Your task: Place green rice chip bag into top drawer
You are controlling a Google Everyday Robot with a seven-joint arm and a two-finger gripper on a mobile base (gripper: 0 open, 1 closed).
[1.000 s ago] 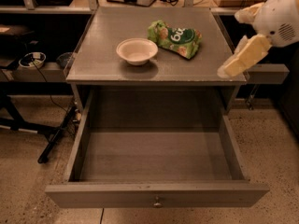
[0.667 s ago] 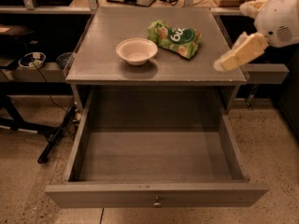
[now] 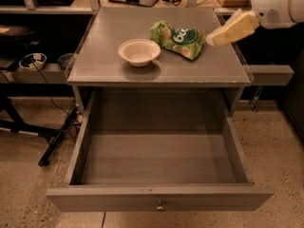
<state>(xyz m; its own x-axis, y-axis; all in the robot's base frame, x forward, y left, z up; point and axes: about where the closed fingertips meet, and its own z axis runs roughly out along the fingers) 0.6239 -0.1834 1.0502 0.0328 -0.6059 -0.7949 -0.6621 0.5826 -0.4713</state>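
The green rice chip bag lies crinkled on the grey cabinet top, right of centre, beside a cream-white bowl. The top drawer stands pulled fully open below, with nothing inside and a small round knob on its front panel. My gripper comes in from the upper right on a white arm, its pale tip just right of the bag, at the bag's edge and above the cabinet top.
Shelves with cables and monitor stands run behind the cabinet. A low shelf on the left holds a small dish. A black stand leg lies on the speckled floor at left. A grey ledge juts out right of the cabinet.
My gripper has moved up and to the left, from off the cabinet's right edge to the right side of the green bag. The bag, bowl and drawer have not moved.
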